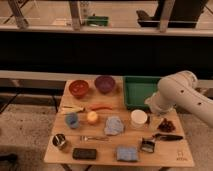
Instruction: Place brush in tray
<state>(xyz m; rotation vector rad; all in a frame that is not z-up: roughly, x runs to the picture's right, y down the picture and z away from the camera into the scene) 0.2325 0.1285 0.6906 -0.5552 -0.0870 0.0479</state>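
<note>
the gripper [151,112] cannot be read as open or closed, hanging between the shallow green plastic tray [137,90] and the dark long-handled dish brush [161,137], which lies on the wooden table [105,150], apparently awaiting pickup.

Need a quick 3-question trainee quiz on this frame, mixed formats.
1. True or false: the brush already lies in the tray.
2. Which sits right beside the red bowl? A) purple bowl B) black block C) white cup
3. Fill in: the gripper is at the near edge of the ____ tray.

Key: 1 false, the brush lies on the table, near its front right corner in the picture. 2 A. 3 green.
</note>
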